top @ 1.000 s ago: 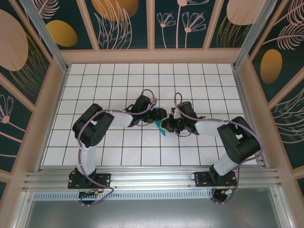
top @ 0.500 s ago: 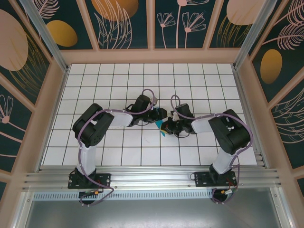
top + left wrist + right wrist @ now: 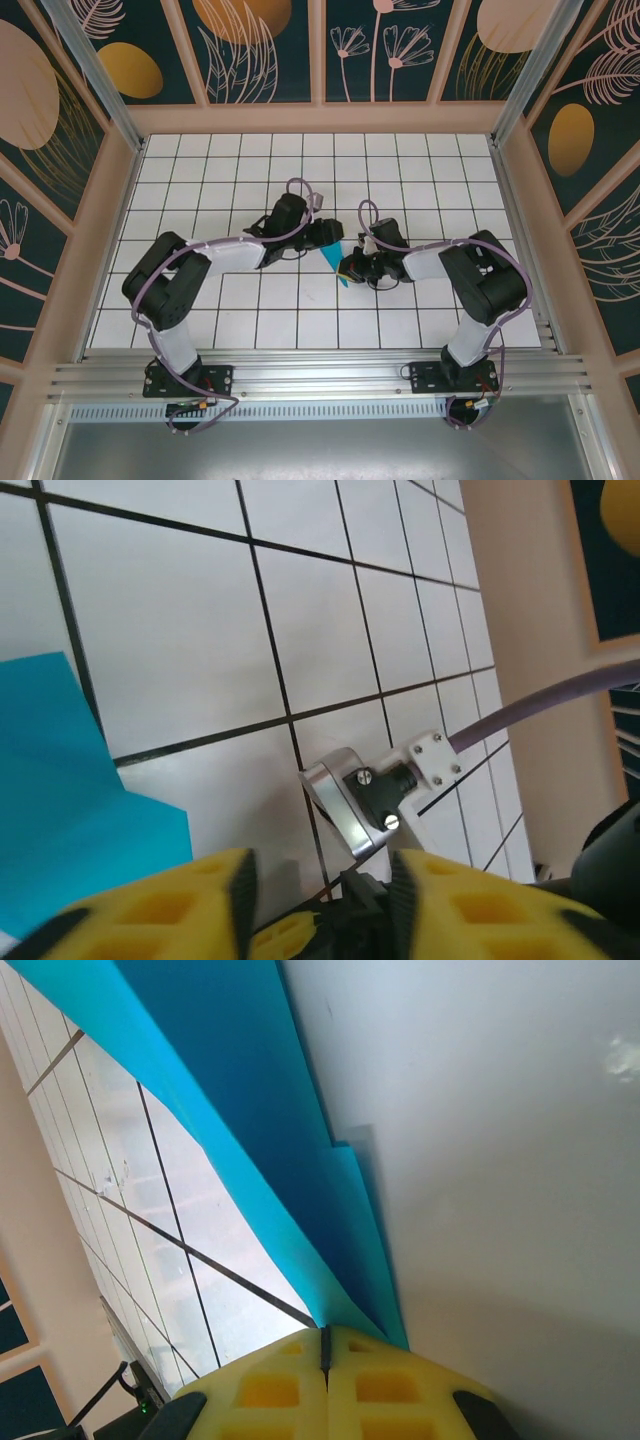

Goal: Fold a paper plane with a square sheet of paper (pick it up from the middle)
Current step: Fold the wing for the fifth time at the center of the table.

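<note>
**Risk: a skewed crease or crumpled sheet**

The right jaws are clenched on the folded edge of the square sheet of paper point(image 3: 230, 1110), fingers point(image 3: 260, 1390) pressed together. The left jaws stand apart, gripping nothing, the sheet just beside them. At mid-worktop point(image 3: 200, 160), the sheet may crumple if the left jaws close off-edge.

On my screen the table point(image 3: 200, 160) is white tiles with thin black grid lines, evenly lit, with soft shadows. A peach frame point(image 3: 320, 118) fences it on three sides and holds dark teal panels point(image 3: 265, 50) painted with pale leaves, flowers and orange ovals. I see aluminium rails point(image 3: 320, 375) along the near edge, with a grey sheet point(image 3: 320, 450) below them.
</note>
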Motion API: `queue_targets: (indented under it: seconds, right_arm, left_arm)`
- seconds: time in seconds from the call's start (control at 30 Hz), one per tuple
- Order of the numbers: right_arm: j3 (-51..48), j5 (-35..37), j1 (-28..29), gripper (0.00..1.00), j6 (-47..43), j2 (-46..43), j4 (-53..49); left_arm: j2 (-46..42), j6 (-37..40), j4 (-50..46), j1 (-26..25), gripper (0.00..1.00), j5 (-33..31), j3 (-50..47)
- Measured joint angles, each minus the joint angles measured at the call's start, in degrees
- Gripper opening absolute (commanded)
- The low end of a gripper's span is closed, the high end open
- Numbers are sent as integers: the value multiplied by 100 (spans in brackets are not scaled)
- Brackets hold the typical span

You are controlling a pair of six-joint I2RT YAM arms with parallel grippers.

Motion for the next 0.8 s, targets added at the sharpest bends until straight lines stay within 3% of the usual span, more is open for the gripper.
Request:
queue_targets:
  seconds: [0.17, 0.8]
  right_arm:
    - [22, -22, -4, 0, -2, 15, -28]
    - [111, -55, -4, 0, -199, 50, -203]
  left_arm:
    - [179, -181, 197, 0, 18, 2, -291]
    - [1032, -103, 350, 31, 13, -323, -125]
